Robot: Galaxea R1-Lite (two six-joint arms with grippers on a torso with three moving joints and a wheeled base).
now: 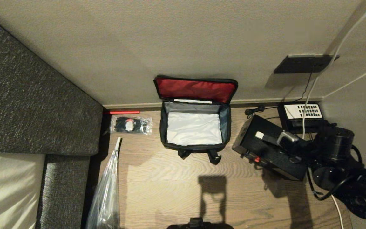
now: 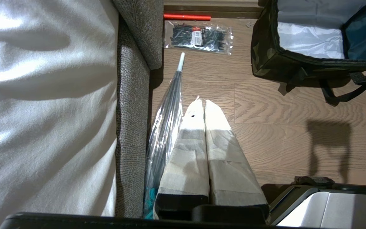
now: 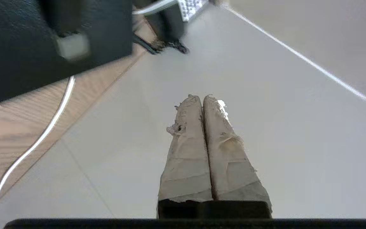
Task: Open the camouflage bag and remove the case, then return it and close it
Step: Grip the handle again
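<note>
- Right gripper (image 3: 203, 97), fingers pressed together and empty, hangs beside the case (image 1: 267, 148), just off its handle (image 1: 270, 137).
- The case sits out of the camouflage bag (image 1: 195, 127), close on its right; it looks rigid and weighty, best lifted by the handle.
- The bag gapes open, soft-walled and likely to sag.
- Left gripper (image 2: 204, 101), also closed, is parked well left of the bag.

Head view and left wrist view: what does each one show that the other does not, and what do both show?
Only the head view shows the case standing on the floor outside the bag, the telephone by the wall, the right arm beside them, and the bag's red lid lining raised against the wall.

Only the left wrist view shows the left gripper, shut and empty above the floor, and the camouflage fabric of the bag's outer wall.

Both show the open camouflage bag with nothing visible inside, the packet of black cable ties, the red stick, the clear umbrella and the sofa.
</note>
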